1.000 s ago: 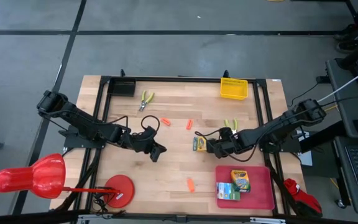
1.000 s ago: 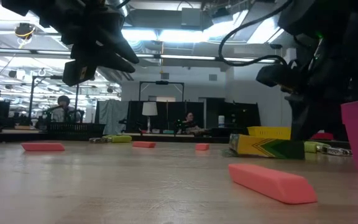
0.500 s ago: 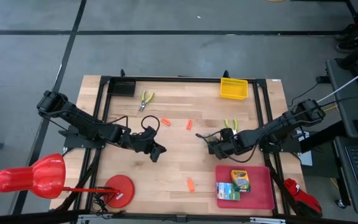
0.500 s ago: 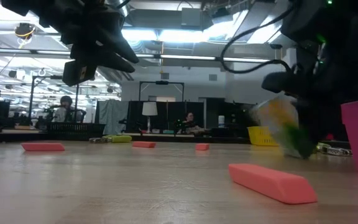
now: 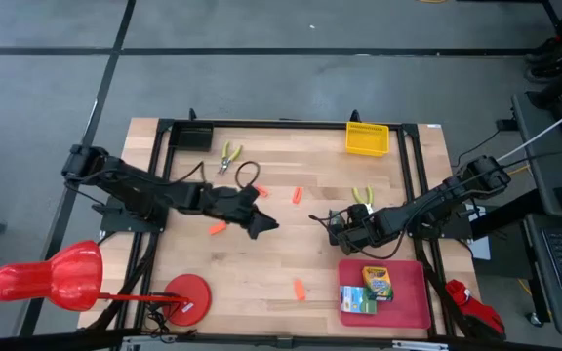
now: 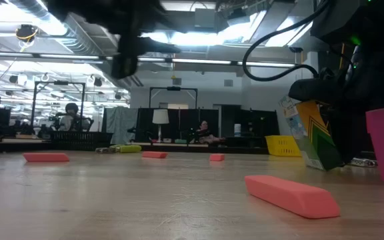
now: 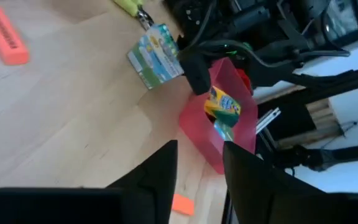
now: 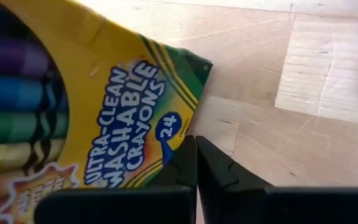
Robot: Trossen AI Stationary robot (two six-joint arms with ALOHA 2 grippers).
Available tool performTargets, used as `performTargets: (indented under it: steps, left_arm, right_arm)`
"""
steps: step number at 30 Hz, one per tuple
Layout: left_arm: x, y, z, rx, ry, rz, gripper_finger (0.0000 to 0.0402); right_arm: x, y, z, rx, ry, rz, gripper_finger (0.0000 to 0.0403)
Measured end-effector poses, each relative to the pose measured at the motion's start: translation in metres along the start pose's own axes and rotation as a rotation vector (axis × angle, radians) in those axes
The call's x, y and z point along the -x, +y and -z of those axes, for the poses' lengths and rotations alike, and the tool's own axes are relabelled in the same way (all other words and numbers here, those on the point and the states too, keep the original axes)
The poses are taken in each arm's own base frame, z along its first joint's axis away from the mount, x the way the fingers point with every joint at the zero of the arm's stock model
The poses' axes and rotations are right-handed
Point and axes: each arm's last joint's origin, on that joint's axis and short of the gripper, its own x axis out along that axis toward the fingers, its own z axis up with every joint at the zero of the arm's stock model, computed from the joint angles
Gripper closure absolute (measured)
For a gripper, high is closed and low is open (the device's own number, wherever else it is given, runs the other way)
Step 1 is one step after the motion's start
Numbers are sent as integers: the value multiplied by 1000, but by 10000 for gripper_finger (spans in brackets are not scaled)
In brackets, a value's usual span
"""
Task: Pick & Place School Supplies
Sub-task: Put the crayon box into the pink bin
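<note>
I see a grey concrete floor [image 5: 291,88] around my wooden table [image 5: 261,263]. Beyond it, ceiling strip lights [image 6: 199,61], a lit lamp [image 6: 161,117] and seated people at desks.

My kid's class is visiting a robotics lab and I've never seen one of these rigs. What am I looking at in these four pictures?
It is a robot with two dark arms working at a wooden table, each ending in a two-finger claw. One picture looks straight down, one sits at tabletop level, and one camera rides on each wrist. The right claw is shut on a crayon box, held tilted beside a red tray that holds two more boxes. The left claw hangs open and empty over the middle. Orange erasers, two yellow-handled tools and a yellow basket lie around.
</note>
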Motion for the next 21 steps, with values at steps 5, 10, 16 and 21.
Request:
performTargets:
  steps: [5,10,16,21]
  left_arm:
    - [-41,-9,-18,-52,101,-71,270]
    - [-81,-19,-30,-38,62,-77,280]
    - [-97,-10,-33,-2,48,-132,283]
    - [-95,11,-34,45,39,-238,286]
  right_arm:
    - [0,1,0,-11,-4,-6,403]
    - [1,2,2,-27,-4,-28,403]
    - [2,1,7,-55,-18,-42,403]
    - [4,0,12,-57,-23,-46,403]
